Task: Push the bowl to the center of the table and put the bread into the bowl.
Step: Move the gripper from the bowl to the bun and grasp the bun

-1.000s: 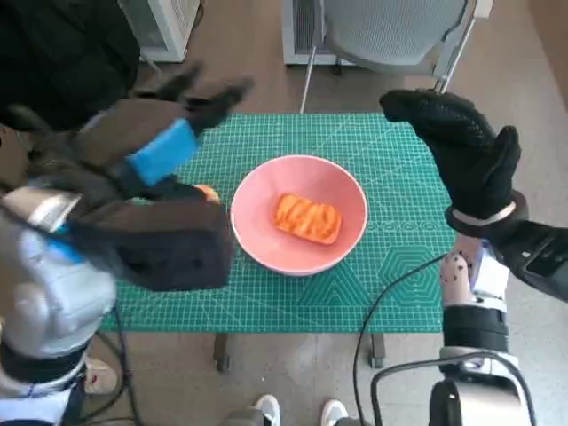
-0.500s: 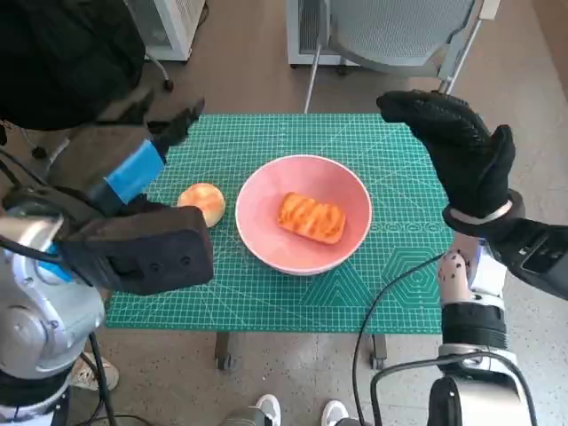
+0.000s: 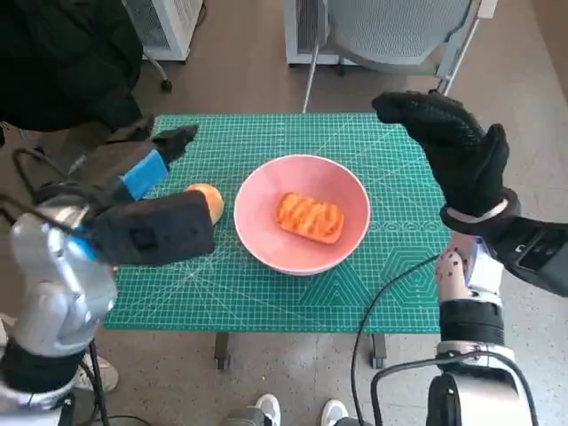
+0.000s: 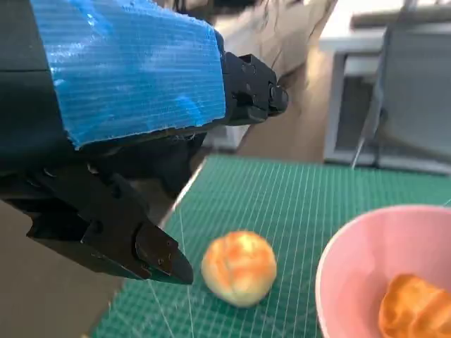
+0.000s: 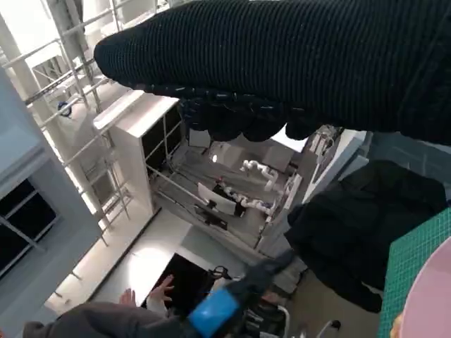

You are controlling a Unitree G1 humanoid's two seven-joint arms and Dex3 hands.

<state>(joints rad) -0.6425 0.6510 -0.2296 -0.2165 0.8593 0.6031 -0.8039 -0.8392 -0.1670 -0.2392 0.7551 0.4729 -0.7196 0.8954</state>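
Note:
A pink bowl (image 3: 302, 224) sits near the middle of the green cutting mat (image 3: 293, 293). An orange-glazed piece of bread (image 3: 308, 217) lies inside it, and the same bread (image 4: 416, 310) shows in the bowl (image 4: 352, 267) in the left wrist view. A round bun (image 3: 209, 200) rests on the mat just left of the bowl, clear in the left wrist view as a bun (image 4: 239, 267). My left hand (image 3: 151, 173) hovers above the mat's left side, fingers apart, holding nothing. My right hand (image 3: 453, 146) is raised over the mat's right side, fingers spread, empty.
A grey chair (image 3: 390, 31) stands behind the table. A chair draped with dark clothing (image 3: 62, 62) is at the far left. A black cable (image 3: 382, 302) hangs over the table's front right edge. Feet (image 3: 266, 410) show below the front edge.
My left hand and forearm have moved lower, partly hiding the round bun. The right hand stays raised in place. Bowl and bread have not moved.

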